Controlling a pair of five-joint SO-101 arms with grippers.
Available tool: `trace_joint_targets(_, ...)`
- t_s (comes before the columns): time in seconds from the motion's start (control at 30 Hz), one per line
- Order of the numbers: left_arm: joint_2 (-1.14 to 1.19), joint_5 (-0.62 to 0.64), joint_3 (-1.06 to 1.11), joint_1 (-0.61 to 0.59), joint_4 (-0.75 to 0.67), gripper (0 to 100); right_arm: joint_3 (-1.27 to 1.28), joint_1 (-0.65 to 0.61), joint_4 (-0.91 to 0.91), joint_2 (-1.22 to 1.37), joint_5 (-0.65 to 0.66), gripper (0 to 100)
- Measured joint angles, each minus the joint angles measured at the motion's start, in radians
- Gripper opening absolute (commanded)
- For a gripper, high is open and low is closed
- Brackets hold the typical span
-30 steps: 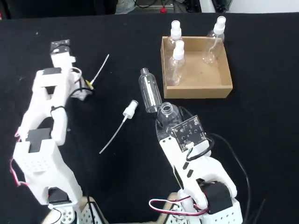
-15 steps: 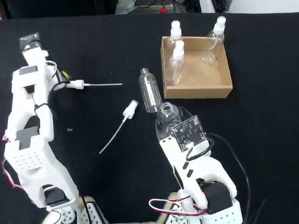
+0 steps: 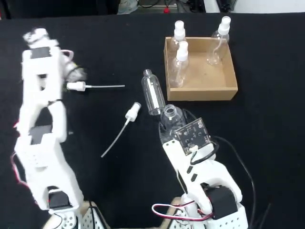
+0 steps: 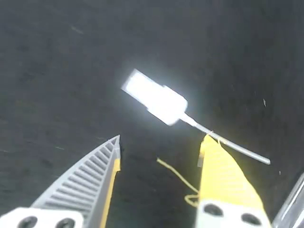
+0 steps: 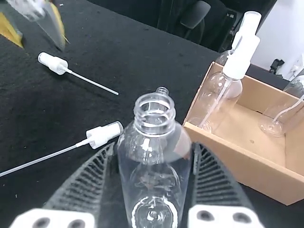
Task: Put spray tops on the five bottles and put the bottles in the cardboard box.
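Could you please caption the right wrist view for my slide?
Right gripper holds an uncapped bottle, two loose spray tops lying beyond.

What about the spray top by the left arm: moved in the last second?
Yes. The spray top slid slightly away from the cardboard box, and its tube swung round to point toward the box.
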Motion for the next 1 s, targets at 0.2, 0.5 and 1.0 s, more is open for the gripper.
trace_joint_targets(0.2,0.143,0.218,-0.038,0.063,0.0,26,0.0,0.0,0.0,0.0,0.0,12.7)
trace_joint_targets(0.5,0.295,0.413,-0.206,0.051,-0.003,26,0.0,0.0,0.0,0.0,0.0,12.7)
trace_joint_targets(1.0,0.391,0.414,-0.377,0.008,-0.081,26,0.0,0.0,0.0,0.0,0.0,12.7)
